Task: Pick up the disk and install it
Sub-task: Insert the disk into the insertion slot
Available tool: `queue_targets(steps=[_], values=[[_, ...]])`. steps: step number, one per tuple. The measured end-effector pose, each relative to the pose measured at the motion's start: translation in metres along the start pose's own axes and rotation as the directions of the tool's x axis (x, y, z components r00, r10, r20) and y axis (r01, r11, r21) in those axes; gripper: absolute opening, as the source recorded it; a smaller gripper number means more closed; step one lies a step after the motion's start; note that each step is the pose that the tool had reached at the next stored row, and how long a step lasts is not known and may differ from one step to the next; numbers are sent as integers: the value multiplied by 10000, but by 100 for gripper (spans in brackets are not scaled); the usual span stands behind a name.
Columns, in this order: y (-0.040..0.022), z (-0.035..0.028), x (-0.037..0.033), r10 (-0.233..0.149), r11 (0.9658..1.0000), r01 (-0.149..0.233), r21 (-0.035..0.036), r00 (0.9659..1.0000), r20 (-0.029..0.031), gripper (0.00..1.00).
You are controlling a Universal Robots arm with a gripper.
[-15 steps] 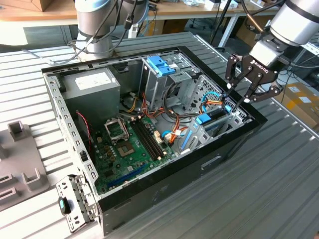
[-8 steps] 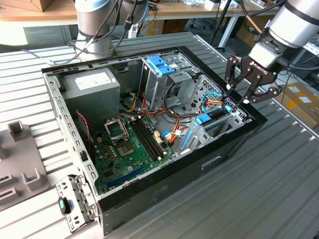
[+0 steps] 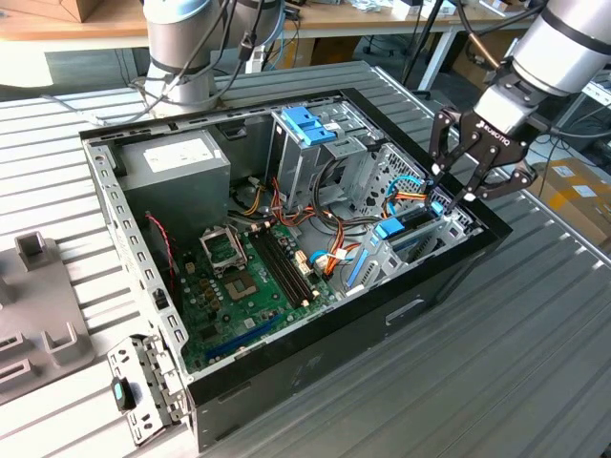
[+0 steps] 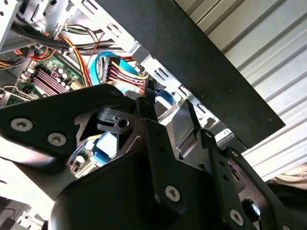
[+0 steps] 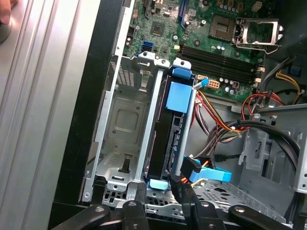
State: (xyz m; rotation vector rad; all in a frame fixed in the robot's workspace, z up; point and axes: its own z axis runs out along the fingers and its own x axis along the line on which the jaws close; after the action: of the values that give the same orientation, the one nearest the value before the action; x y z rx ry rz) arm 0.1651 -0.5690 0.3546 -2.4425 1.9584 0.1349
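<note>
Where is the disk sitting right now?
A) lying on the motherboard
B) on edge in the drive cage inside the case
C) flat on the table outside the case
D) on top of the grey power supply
B: in the first wrist view the disk, with its blue rails, stands on edge between the metal walls of the drive cage at the case's edge.
</note>
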Motion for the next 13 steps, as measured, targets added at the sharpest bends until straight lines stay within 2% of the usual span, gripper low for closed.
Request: queue_targets(steps=[13], values=[[-3,67,5,0,10000,0,0,10000,0,42]])
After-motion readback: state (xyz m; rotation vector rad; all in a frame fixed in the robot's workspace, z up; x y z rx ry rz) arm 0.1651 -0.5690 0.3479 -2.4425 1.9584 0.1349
